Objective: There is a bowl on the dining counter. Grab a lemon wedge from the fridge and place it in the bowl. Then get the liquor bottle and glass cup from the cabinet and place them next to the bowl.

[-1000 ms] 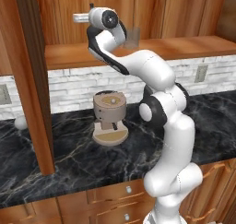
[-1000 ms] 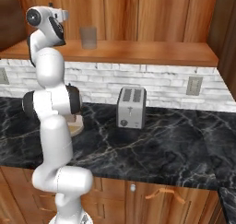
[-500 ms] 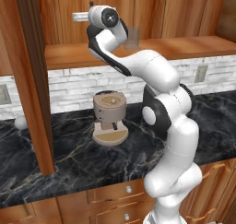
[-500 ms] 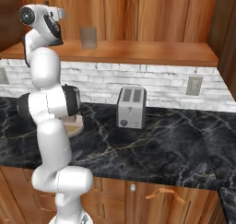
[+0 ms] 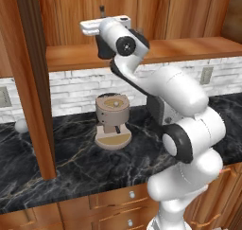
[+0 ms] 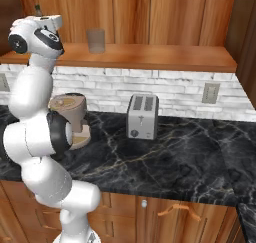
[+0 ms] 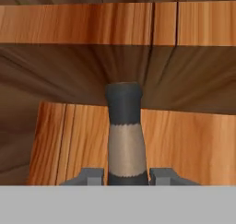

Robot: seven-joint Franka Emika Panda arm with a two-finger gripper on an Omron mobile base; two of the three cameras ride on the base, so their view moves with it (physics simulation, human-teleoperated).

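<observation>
The end effector (image 7: pixel 124 176) is open around the neck of the liquor bottle (image 7: pixel 124 135), one fingertip (image 7: pixel 91 176) on either side of it (dark cap above, tan band below), inside the open cabinet. From the left base camera the bottle's dark top (image 5: pixel 102 11) pokes up just behind the white hand. Further along the cabinet shelf (image 6: pixel 165 57) the glass cup (image 6: pixel 95 40) stands upright, well apart from the hand. Below, on the dark marble worktop (image 6: pixel 190 157), sit a brown coffee machine (image 5: pixel 112 120) and a silver toaster (image 6: pixel 142 116).
</observation>
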